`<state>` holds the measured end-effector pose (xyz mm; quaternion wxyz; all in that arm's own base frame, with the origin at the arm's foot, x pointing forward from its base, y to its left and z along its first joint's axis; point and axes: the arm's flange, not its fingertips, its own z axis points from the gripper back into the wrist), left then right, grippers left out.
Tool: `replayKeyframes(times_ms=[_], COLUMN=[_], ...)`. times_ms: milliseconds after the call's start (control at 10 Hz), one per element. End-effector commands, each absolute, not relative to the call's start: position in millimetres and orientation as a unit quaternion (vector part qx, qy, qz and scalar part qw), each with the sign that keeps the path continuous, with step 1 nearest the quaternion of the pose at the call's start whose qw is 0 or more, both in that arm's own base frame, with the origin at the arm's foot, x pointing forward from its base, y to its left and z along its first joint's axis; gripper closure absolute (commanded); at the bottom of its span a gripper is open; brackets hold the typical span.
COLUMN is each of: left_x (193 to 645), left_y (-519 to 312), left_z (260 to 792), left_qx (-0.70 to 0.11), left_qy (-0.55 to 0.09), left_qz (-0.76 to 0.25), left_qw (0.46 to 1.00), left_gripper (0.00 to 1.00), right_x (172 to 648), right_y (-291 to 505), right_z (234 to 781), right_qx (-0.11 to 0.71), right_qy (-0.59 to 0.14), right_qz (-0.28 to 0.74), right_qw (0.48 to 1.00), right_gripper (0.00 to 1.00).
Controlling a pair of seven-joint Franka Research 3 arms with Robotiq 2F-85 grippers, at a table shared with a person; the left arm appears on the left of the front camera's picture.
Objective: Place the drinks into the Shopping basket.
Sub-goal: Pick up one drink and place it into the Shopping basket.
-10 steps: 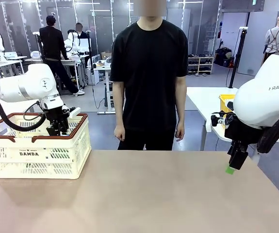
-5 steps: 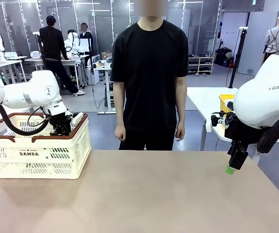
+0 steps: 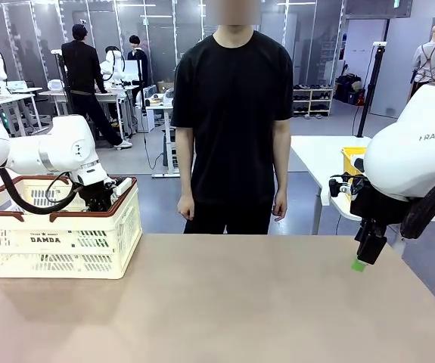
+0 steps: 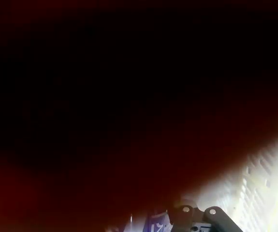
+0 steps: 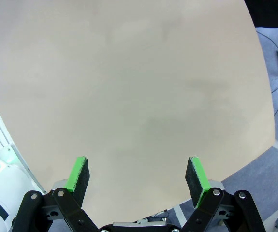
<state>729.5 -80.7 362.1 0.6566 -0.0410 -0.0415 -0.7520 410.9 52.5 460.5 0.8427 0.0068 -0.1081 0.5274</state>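
Observation:
The cream Shopping basket with its brown rim stands at the table's far left. My left gripper reaches down inside it, fingertips hidden behind the rim. The left wrist view is mostly dark; the basket's slotted white wall glows at lower right. A blue drink can with white marks peeks out by the finger bases, with the jaws shut on it. My right gripper hangs open above the table's right edge. Its green pads stand wide apart over bare tabletop.
A person in black stands at the table's far side, arms down. The brown table stretches between basket and right arm. A white side table with a yellow box lies behind the right arm.
My left gripper has sunk a little deeper into the basket. The right arm has not moved.

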Motion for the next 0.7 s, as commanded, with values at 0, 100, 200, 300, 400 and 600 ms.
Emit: replayKeyframes(times_ms=[0, 100, 200, 300, 400, 600], left_x=[714.2, 717.6, 721.7, 723.8, 724.6, 725.4], left_y=[-79.0, -78.9, -78.8, -79.2, -78.7, -75.9], left_z=[352.5, 349.3, 345.3, 342.4, 339.5, 335.2], left_qx=[-0.024, -0.019, -0.020, -0.019, -0.018, -0.009], left_qy=[-0.037, -0.034, -0.038, -0.041, -0.038, -0.039], left_qz=[-0.749, -0.747, -0.749, -0.752, -0.752, -0.758], left_qw=[0.661, 0.663, 0.661, 0.657, 0.657, 0.652], left_gripper=[0.43, 0.43, 0.43, 0.43, 0.43, 0.43], right_x=[411.0, 411.0, 411.0, 411.0, 411.0, 411.0], right_y=[52.2, 52.2, 52.2, 52.2, 52.2, 52.2], right_z=[461.4, 461.4, 461.4, 461.4, 461.4, 461.4], right_qx=[0.007, 0.007, 0.007, 0.007, 0.007, 0.007], right_qy=[-0.106, -0.106, -0.106, -0.106, -0.106, -0.106], right_qz=[0.528, 0.528, 0.528, 0.528, 0.528, 0.528], right_qw=[0.843, 0.843, 0.843, 0.843, 0.843, 0.843], right_gripper=[0.00, 0.00, 0.00, 0.00, 0.00, 0.00])
